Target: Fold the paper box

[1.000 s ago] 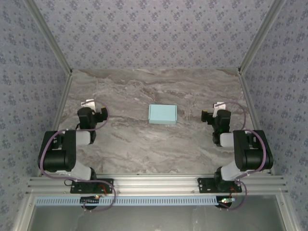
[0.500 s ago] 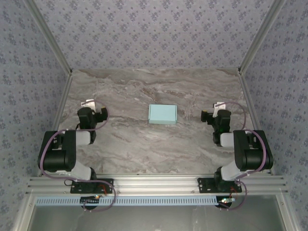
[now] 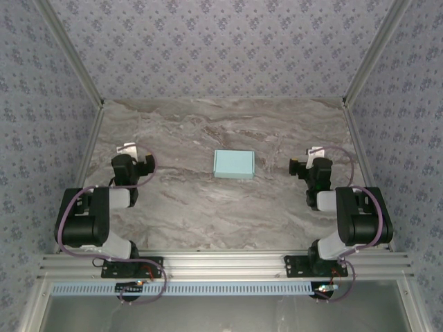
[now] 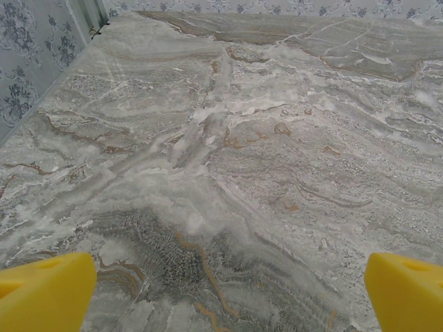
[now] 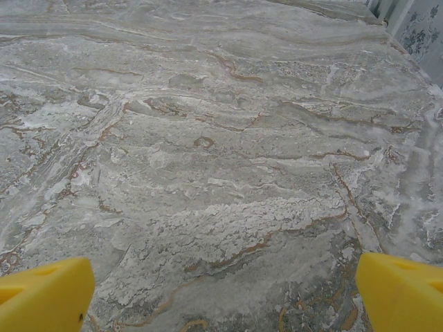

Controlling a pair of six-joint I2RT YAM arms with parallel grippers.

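Paper box [image 3: 233, 164] closed, alone mid-table [image 3: 201, 207].

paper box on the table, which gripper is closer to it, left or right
Right. The right gripper sits off the right side of the paper box. The left gripper is farther away on its left side. Neither touches it.

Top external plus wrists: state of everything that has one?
paper box: a closed flat rectangle, lying on the table, touched by neither pincer.
left pincer: open, empty, over bare table.
right pincer: open, empty, over bare table.
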